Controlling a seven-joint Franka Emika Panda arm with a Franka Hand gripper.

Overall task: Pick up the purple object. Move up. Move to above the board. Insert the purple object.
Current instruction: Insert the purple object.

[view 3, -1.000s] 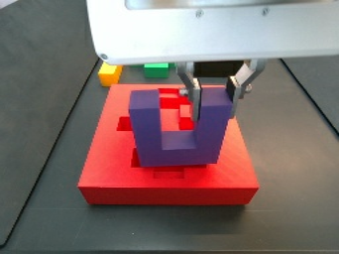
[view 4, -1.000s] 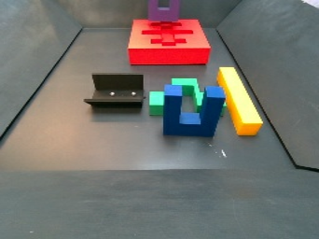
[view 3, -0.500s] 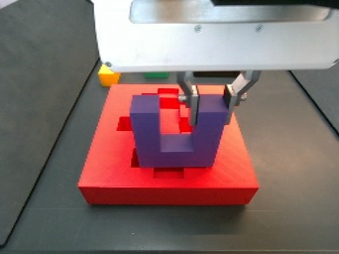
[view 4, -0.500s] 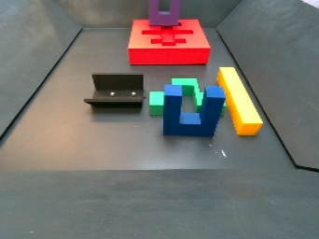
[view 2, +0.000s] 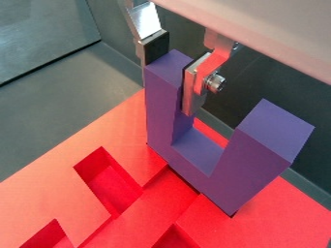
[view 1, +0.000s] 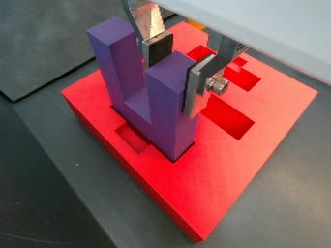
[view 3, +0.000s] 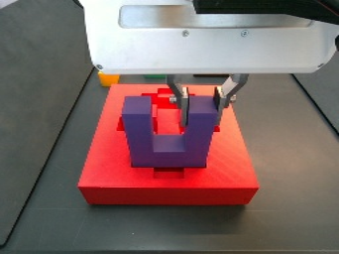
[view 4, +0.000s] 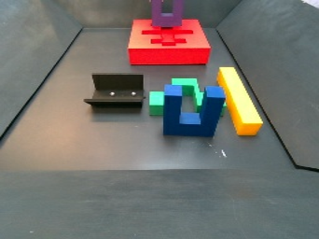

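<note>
While the gripper (view 1: 177, 66) clamps one upright arm of the purple object (view 1: 145, 92) between its fingers in a wrist view, the base bar is still held at or just above the board's top. Seen from a side view, the purple object (view 3: 169, 130) stands upright over the board's (view 3: 166, 185) near end: pickup and carry look done, with seating and release left.

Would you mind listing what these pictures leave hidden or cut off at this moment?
- Purple object: whether its base touches the board yet; its own body hides the contact in both wrist views.
- Gripper: the body is cut off by the frame edge in both wrist views.
- Purple object's top: cropped by the frame edge in a side view.
- Green block: partly hidden behind the blue piece.
</note>
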